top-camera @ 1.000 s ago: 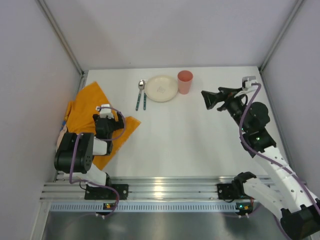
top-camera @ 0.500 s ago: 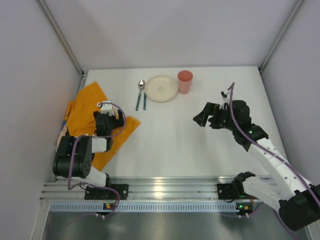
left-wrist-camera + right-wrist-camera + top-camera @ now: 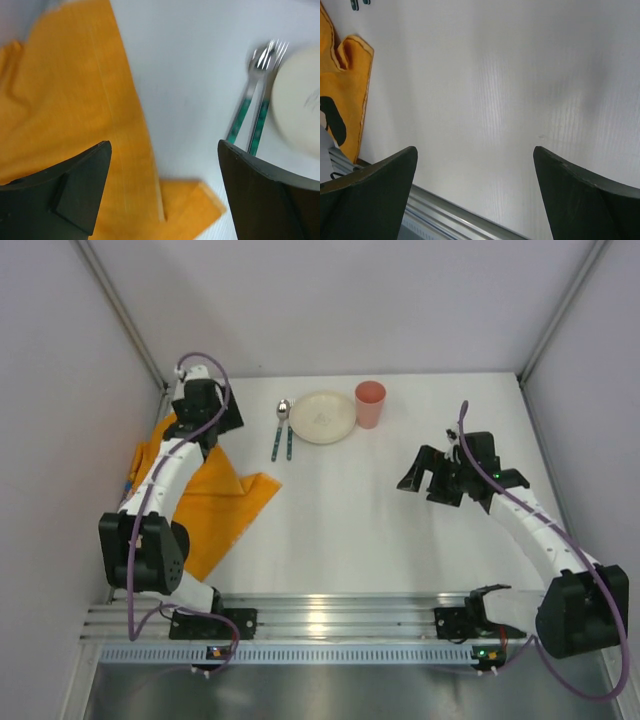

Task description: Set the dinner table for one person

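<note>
The white dinner table [image 3: 350,510] carries a cream plate [image 3: 322,417], a pink cup [image 3: 370,403], and a spoon and fork with teal handles [image 3: 282,430] at the far middle. An orange placemat [image 3: 190,500] lies rumpled at the left, one part folded over. My left gripper [image 3: 222,426] is open and empty above the placemat's far corner, left of the cutlery. In the left wrist view [image 3: 164,145] it hangs over the placemat's [image 3: 70,100] edge, with the cutlery [image 3: 252,110] and plate [image 3: 300,100] to its right. My right gripper [image 3: 415,472] is open and empty above bare table, as the right wrist view [image 3: 474,149] shows.
Grey walls close in the table on the left, back and right. A metal rail [image 3: 320,615] runs along the near edge and also shows in the right wrist view [image 3: 445,210]. The placemat's corner with a black print [image 3: 345,95] shows at the left there.
My left arm has swung up from the placemat's middle to its far corner, leaving the cloth folded over. My right gripper has come down and drawn in over the table's right middle.
</note>
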`<state>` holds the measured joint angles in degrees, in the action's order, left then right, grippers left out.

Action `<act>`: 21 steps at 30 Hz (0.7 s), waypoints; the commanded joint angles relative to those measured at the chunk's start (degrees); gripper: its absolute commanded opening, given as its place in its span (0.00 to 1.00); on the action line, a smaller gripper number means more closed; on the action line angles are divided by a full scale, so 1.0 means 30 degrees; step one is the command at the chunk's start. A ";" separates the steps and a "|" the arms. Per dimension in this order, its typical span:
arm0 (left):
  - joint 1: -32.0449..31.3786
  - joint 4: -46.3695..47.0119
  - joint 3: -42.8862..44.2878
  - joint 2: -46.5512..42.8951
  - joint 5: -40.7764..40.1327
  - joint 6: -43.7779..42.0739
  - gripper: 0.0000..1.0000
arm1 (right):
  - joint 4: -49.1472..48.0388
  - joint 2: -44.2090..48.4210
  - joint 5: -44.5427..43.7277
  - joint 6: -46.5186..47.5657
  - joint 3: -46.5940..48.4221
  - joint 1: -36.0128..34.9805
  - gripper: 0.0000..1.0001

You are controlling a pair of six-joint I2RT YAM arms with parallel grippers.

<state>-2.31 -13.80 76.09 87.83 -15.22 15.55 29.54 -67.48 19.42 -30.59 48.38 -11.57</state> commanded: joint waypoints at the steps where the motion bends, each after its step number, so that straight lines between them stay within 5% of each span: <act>1: -0.1689 -0.6376 -0.2185 -0.0651 -0.1135 0.0992 0.92 | -0.0063 0.0698 0.0968 0.0439 0.0456 0.0107 1.00; 9: -0.4123 -1.0279 -0.4826 -0.2939 0.0152 0.3484 0.97 | 0.0056 0.1108 0.0998 0.0295 -0.0540 0.0137 1.00; 21: -0.4241 -0.7822 -0.7289 0.0807 0.2174 0.2581 0.95 | 0.0202 0.0843 0.0734 0.0763 -0.0863 0.0137 1.00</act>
<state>-14.98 -39.99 54.54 87.81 -10.11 24.10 30.06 -65.71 21.71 -29.23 46.11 -11.44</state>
